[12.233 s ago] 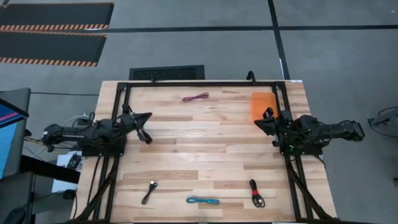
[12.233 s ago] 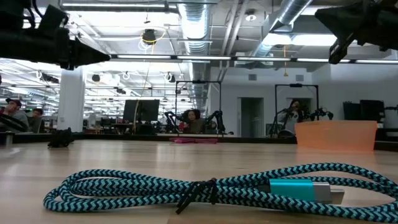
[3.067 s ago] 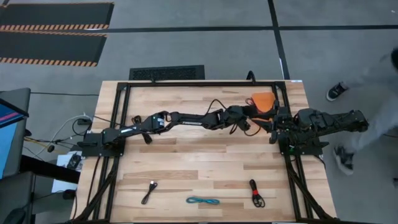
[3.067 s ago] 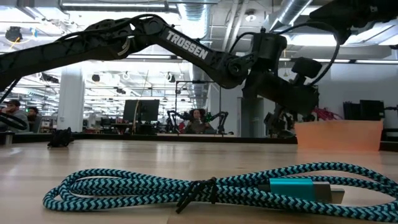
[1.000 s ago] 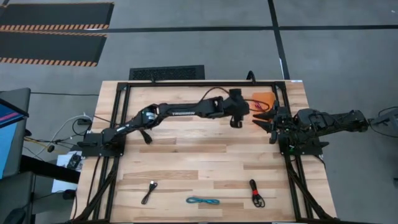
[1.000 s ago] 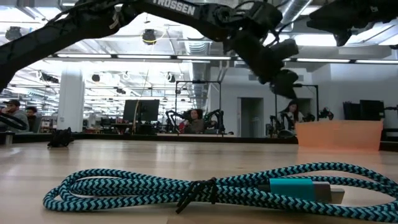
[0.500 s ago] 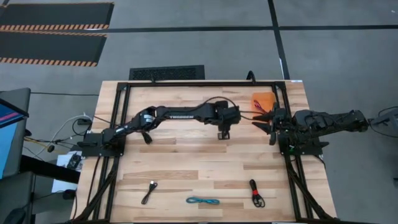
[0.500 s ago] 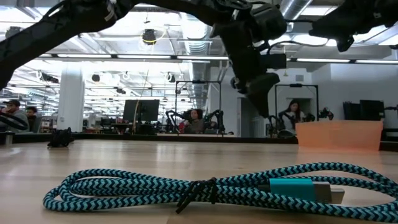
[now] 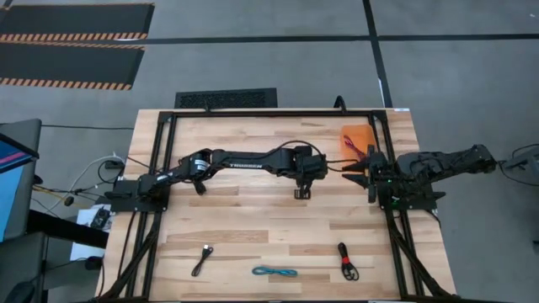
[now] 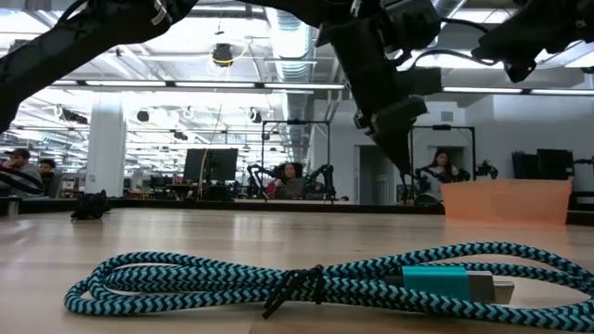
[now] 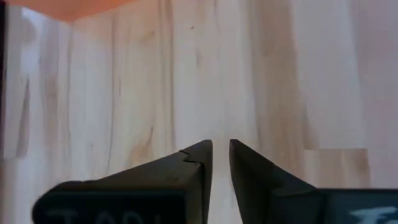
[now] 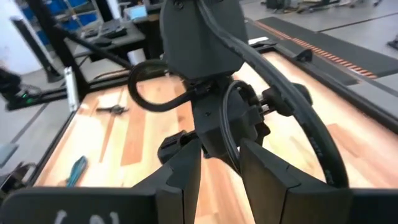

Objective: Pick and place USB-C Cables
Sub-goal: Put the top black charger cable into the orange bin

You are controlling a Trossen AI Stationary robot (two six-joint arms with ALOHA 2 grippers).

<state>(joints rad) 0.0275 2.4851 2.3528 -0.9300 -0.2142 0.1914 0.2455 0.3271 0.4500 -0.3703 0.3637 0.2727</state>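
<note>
My left gripper point(image 9: 301, 193) hangs over bare wood at mid-table, left of the orange tray point(image 9: 357, 133). It is empty, and in its wrist view point(image 11: 220, 147) only a thin gap shows between the fingers. The magenta-red cable point(image 9: 349, 143) lies on the tray. The teal cable point(image 9: 275, 272) lies at the near edge, close up in the low view point(image 10: 278, 278). The black-grey cable point(image 9: 202, 259) lies to its left and the black-and-red cable point(image 9: 347, 263) to its right. My right gripper point(image 9: 349, 172) waits beside the tray, slightly open and empty point(image 12: 219, 155).
The tray sits at the far right corner and shows as a low orange wall in the low view point(image 10: 501, 199). My left arm point(image 9: 244, 157) stretches across the table's far half. Bare wood point(image 9: 269, 227) lies between the arms and the near-edge cables. People sit in the room behind.
My left gripper has drawn back from beside the orange tray, going toward the table's left and near edges and down toward mid-table, empty. The magenta-red cable stays on the tray. My right gripper has kept its place.
</note>
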